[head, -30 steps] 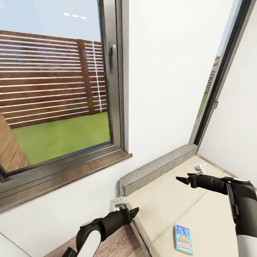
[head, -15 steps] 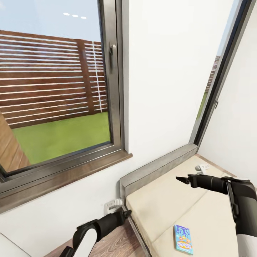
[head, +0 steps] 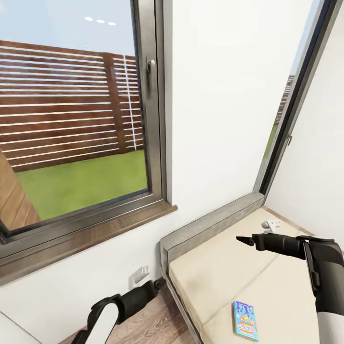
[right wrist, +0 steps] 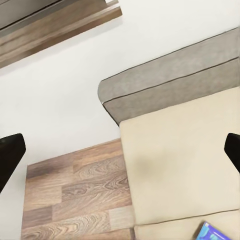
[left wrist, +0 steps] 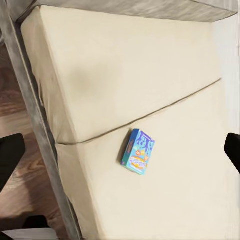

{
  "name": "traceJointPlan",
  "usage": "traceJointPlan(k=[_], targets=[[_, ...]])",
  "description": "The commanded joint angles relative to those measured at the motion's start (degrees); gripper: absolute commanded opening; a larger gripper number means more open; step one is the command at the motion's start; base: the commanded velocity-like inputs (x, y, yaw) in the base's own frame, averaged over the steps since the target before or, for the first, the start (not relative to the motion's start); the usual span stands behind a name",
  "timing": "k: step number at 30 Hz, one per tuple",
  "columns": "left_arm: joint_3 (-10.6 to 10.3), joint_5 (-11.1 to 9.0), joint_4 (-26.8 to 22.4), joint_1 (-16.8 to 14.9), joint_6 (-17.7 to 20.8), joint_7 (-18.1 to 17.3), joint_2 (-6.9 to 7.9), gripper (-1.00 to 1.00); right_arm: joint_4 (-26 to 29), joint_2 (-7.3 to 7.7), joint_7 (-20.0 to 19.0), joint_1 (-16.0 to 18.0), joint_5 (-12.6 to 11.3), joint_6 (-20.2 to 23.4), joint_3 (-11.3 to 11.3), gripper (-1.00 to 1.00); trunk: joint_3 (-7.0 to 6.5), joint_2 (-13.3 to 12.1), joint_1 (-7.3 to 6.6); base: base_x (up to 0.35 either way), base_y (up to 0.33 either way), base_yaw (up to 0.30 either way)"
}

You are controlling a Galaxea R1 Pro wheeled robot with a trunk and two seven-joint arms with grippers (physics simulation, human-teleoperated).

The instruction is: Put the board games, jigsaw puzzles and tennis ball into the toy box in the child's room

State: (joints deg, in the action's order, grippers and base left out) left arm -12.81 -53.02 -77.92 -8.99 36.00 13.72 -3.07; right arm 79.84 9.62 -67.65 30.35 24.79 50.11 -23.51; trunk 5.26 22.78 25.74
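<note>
A teal-blue board game (head: 245, 320) lies flat on the bed's cream mattress (head: 224, 272), near its front part. The same game (left wrist: 138, 151) shows in the left wrist view, just below the seam between two cushions, and its corner (right wrist: 215, 234) shows in the right wrist view. My right gripper (head: 242, 239) hovers over the mattress, beyond the game and above it, open with nothing in it. My left gripper (head: 159, 283) is low beside the bed's grey frame corner, over the wood floor, with its fingers (left wrist: 9, 160) spread wide and nothing between them.
A grey padded headboard (head: 210, 224) runs along the white wall (head: 215, 119) behind the mattress. A large dark-framed window (head: 81, 134) with a deep sill is at the left. Another glazed frame (head: 291, 110) slants up at the right. Wood-plank floor (head: 153, 325) lies left of the bed.
My left arm has drawn back, down and to the left, away from the bed frame's corner. The right arm and the board game have stayed put.
</note>
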Motion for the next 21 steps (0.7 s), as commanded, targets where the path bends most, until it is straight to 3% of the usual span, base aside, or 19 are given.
traceJointPlan(k=[1,7,15,21], targets=[[0.08,-1.07,-0.13,0.01,0.26,0.53,0.16,1.0,0.05,0.04,-0.6,0.1,0.55,0.37,-0.03,1.0,0.13,0.13,0.04,0.0,0.0,0.0],[1.74,-1.61,0.61,0.03,0.56,0.59,0.4,1.0,-0.39,1.57,-0.61,0.43,0.66,2.51,0.15,1.0,1.21,2.54,1.36,0.0,0.0,0.0],[3.13,-1.68,4.71,-0.44,0.63,0.66,0.09,1.0,-2.18,1.95,-0.24,0.67,1.16,4.33,0.65,1.0,2.65,5.75,3.11,0.0,0.0,0.0],[3.36,-1.76,6.8,-0.83,0.64,0.68,-0.07,1.0,-6.08,1.98,0.0,0.7,3.0,5.17,0.83,1.0,3.72,8.16,4.43,0.0,0.0,0.0]])
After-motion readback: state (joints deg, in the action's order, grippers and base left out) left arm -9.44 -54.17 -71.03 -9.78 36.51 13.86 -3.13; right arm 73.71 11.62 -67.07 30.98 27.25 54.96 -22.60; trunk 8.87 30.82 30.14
